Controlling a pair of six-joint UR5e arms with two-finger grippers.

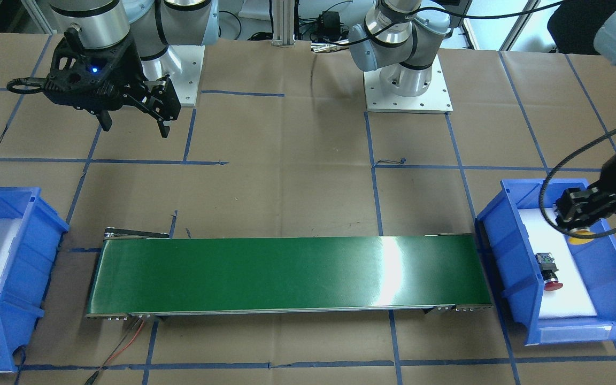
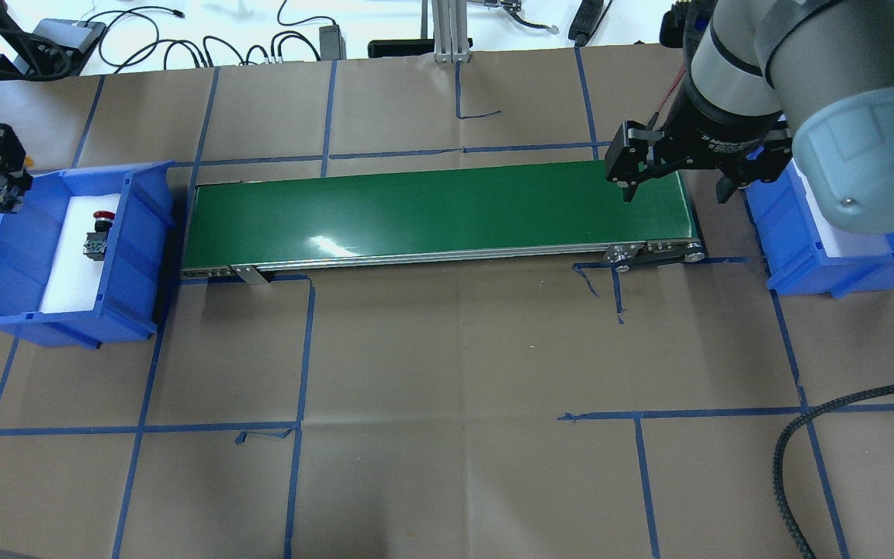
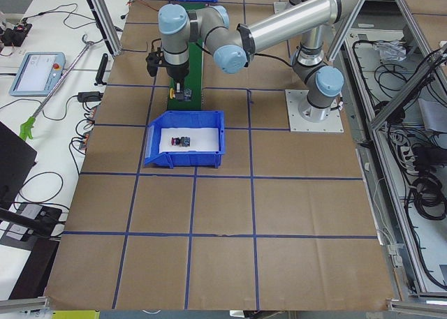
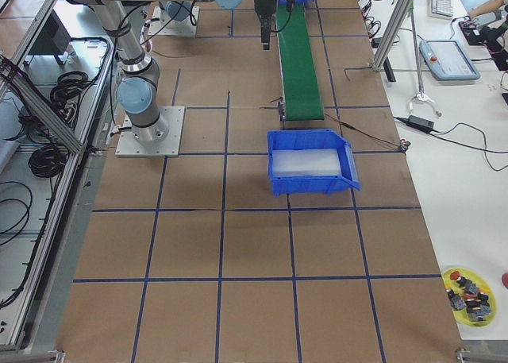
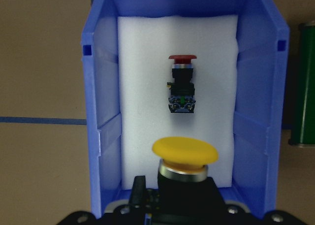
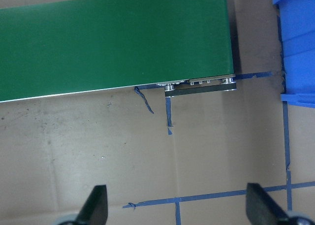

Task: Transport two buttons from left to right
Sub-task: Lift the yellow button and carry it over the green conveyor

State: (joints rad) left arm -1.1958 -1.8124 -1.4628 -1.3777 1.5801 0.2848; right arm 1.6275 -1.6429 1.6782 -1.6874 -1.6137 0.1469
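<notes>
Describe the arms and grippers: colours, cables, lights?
Both arms are silver tubes with pale grey-blue joint caps: right arm, left arm. Grippers are black; the right gripper has a blue light and a black cable loop; a braided black cable runs to the left gripper.

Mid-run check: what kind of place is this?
Probably a robotics lab test cell: a paper-covered table taped in a blue grid, a small green conveyor, and a teach pendant nearby.

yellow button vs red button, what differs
The yellow button has a yellow cap, the red button a red one. The yellow button is clamped in the left gripper; the red button lies on its side on the foam in the blue bin. Both have mushroom caps on dark bodies.
</notes>
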